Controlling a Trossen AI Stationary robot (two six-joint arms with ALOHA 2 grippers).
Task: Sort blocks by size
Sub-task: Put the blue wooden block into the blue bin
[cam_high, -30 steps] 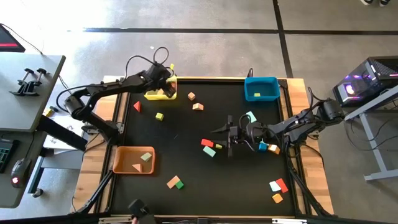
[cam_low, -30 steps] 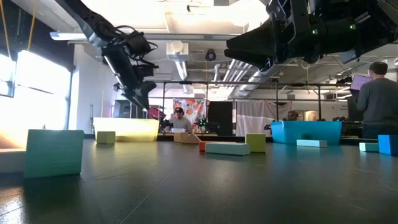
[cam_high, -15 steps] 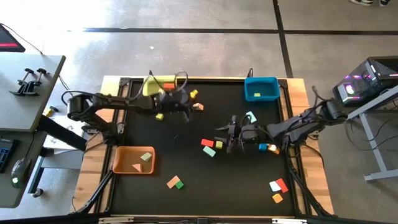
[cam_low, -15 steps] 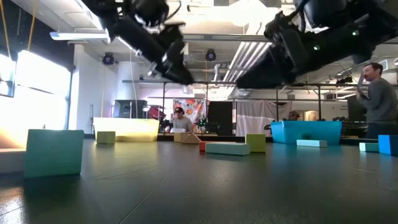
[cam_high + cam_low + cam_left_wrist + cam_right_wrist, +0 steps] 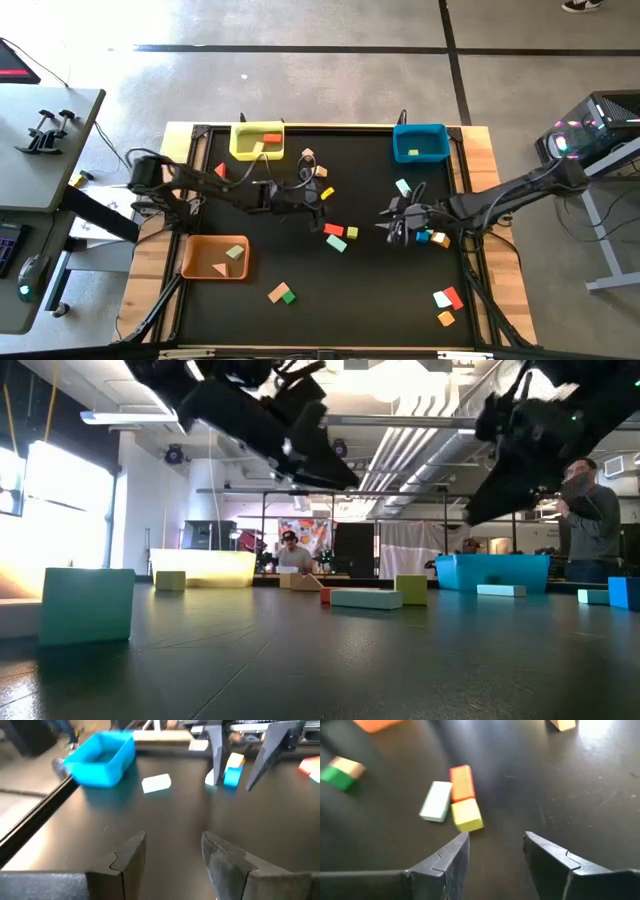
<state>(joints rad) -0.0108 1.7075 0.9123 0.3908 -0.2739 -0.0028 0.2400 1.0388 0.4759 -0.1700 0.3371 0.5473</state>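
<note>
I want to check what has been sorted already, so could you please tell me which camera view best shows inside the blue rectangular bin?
The high view: it looks straight down into the blue rectangular bin, showing one small block inside. The low view shows only its side wall; the left wrist view sees it obliquely; the right wrist view misses it.

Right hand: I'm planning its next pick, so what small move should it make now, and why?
Probably draw back to the right, away from the red, mint and yellow blocks. The right hand is open and empty above the mat, and that cluster lies just ahead of its fingers, nearer than any other block in its wrist view. The left hand, also open, hovers beyond that cluster, so the right should back away.
</note>
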